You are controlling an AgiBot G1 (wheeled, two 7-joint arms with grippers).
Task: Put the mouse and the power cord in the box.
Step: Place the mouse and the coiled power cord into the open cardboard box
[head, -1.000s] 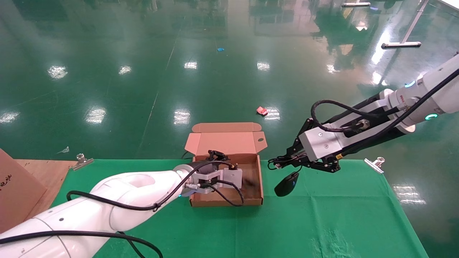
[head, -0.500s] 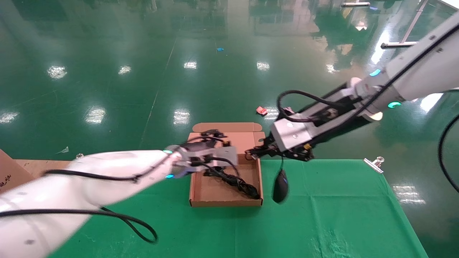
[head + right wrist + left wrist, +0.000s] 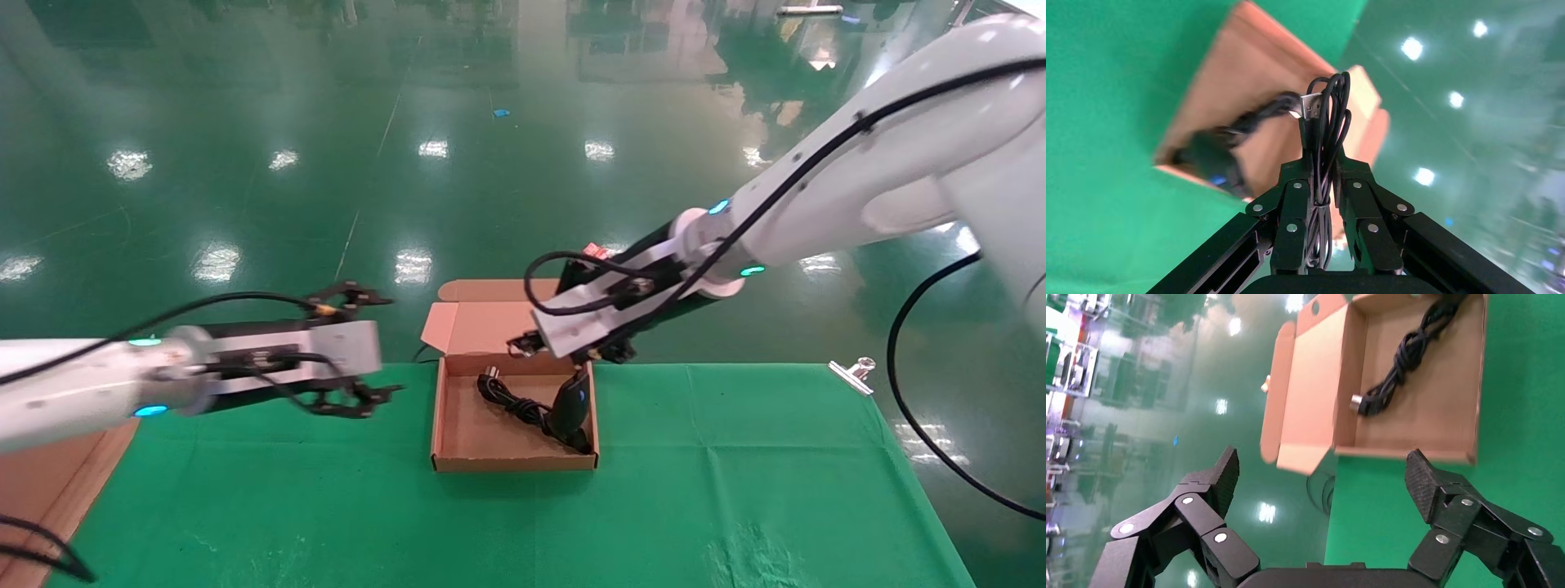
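Change: the left gripper (image 3: 372, 351) had pulled back from the box (image 3: 458, 425) toward the surface's left edge, fingers (image 3: 1223, 478) released and empty.
Power cord (image 3: 511, 400): left lying inside the box.
Right gripper (image 3: 1319, 184): moved over the box, fingers clenched on the mouse's cable bundle.
Mouse (image 3: 569, 404): dangling at the box's right wall.
Meaning: cord placed; mouse likely next.
Surface (image 3: 735, 490): green cloth.
Room: glossy green floor (image 3: 245, 163).

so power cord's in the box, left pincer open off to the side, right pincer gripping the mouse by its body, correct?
Not quite. The right pincer is shut on the bundled cable of the mouse, not its body; the right wrist view shows it. The mouse dangles over the box. The power cord and the open left pincer are as stated.
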